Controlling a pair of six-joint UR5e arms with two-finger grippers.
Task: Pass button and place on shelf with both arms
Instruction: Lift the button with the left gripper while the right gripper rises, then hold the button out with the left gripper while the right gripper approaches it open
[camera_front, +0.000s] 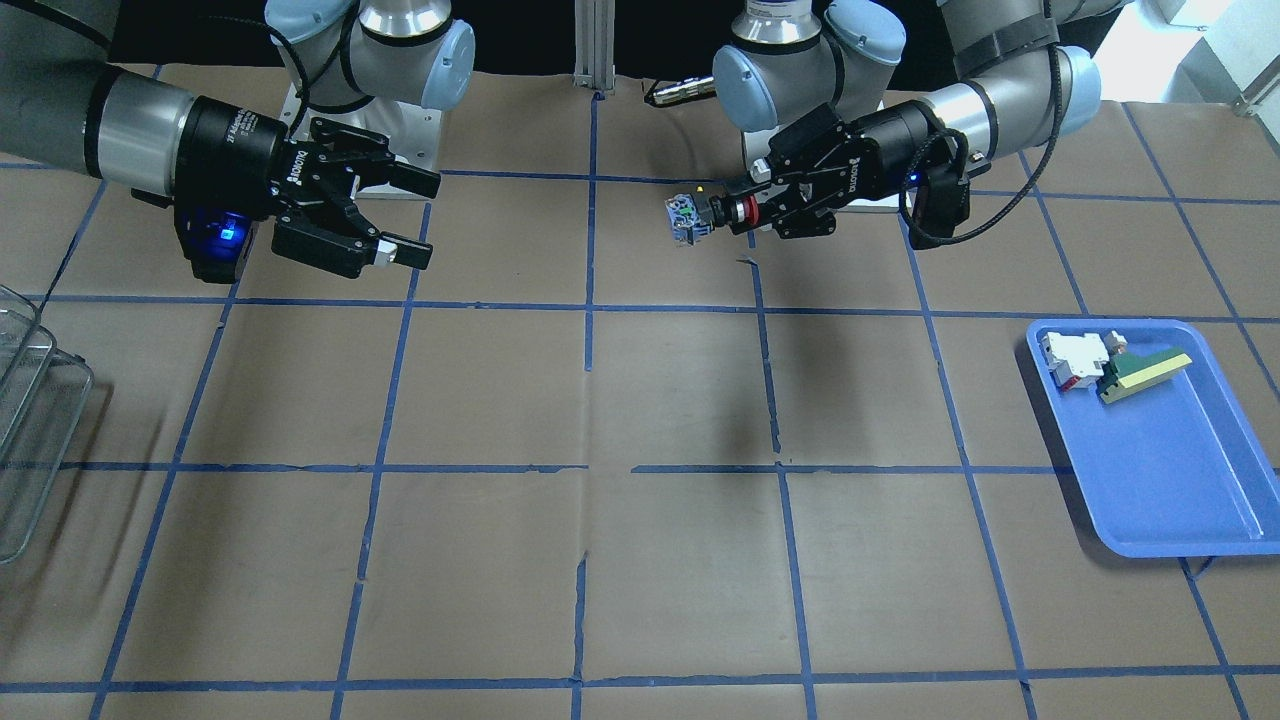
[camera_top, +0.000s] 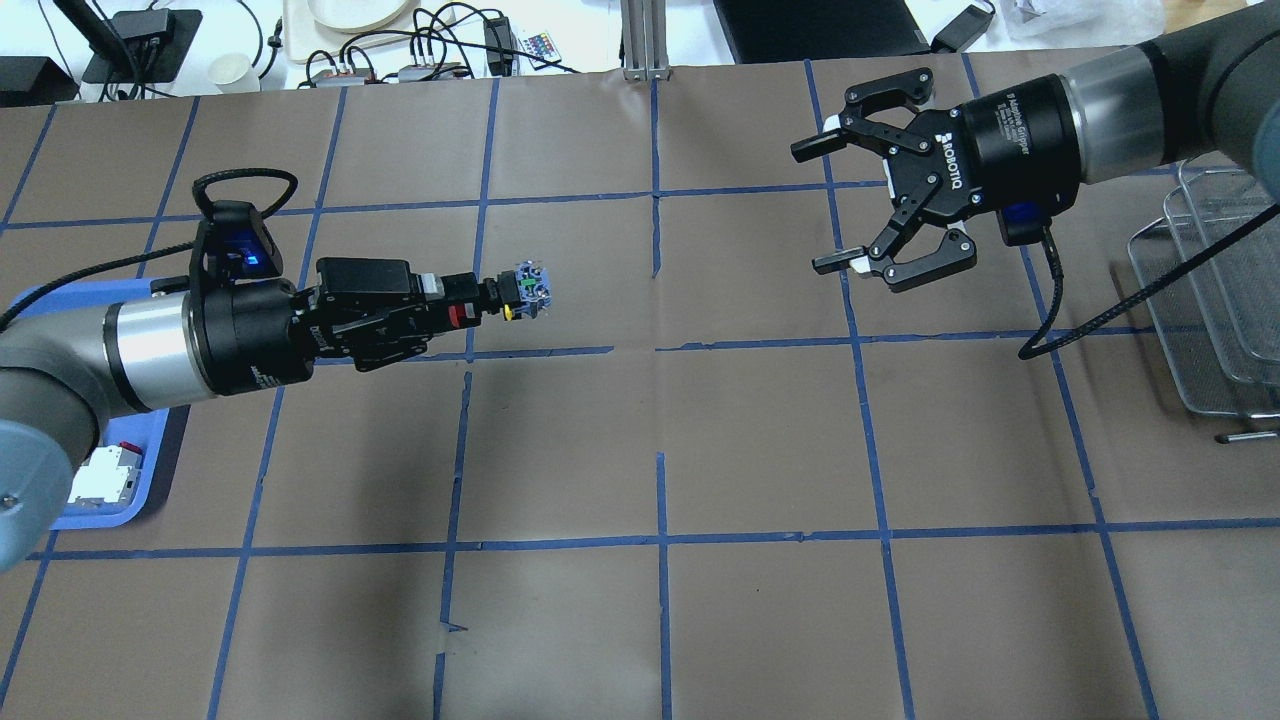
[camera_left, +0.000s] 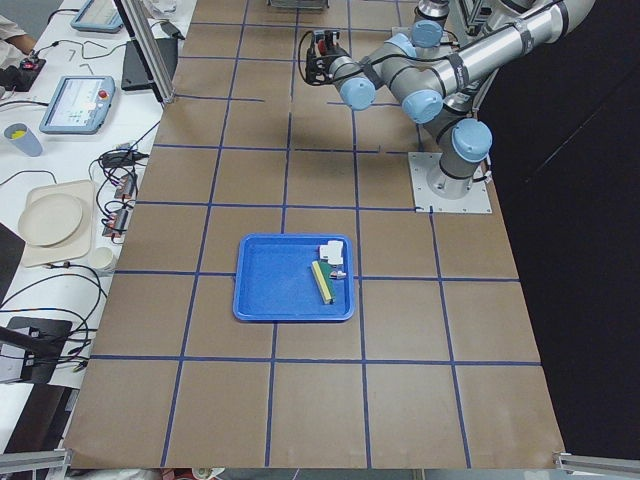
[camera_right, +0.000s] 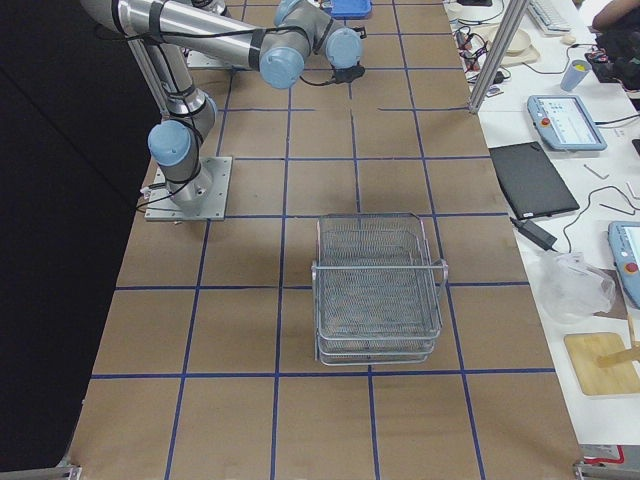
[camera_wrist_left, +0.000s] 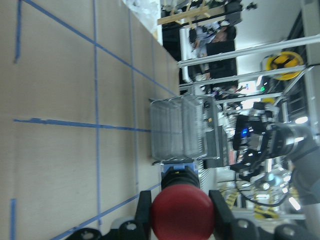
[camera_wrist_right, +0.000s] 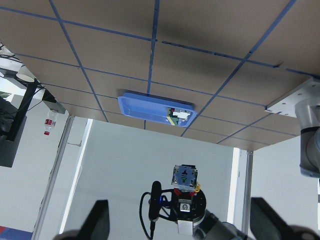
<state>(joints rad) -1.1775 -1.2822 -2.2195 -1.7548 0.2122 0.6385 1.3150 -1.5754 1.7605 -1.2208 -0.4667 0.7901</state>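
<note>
My left gripper (camera_top: 462, 305) is shut on the button (camera_top: 505, 297). It clamps the red cap and holds the button level above the table, with the grey-black body pointing toward my right arm. The red cap (camera_wrist_left: 182, 215) fills the bottom of the left wrist view, between the two fingers (camera_wrist_left: 218, 207). In the front view the button (camera_front: 712, 213) sits at my left gripper's (camera_front: 745, 211) tip. My right gripper (camera_top: 835, 205) is open and empty, facing the button across a gap; it also shows in the front view (camera_front: 415, 218). The wire shelf (camera_top: 1205, 300) stands beyond my right arm.
A blue tray (camera_front: 1170, 480) on my left side holds a white-and-red block (camera_front: 1075, 358) and a green-and-yellow piece (camera_front: 1140, 375). The shelf (camera_front: 30, 420) sits at the table's end on my right side. Brown table with blue tape grid between the arms.
</note>
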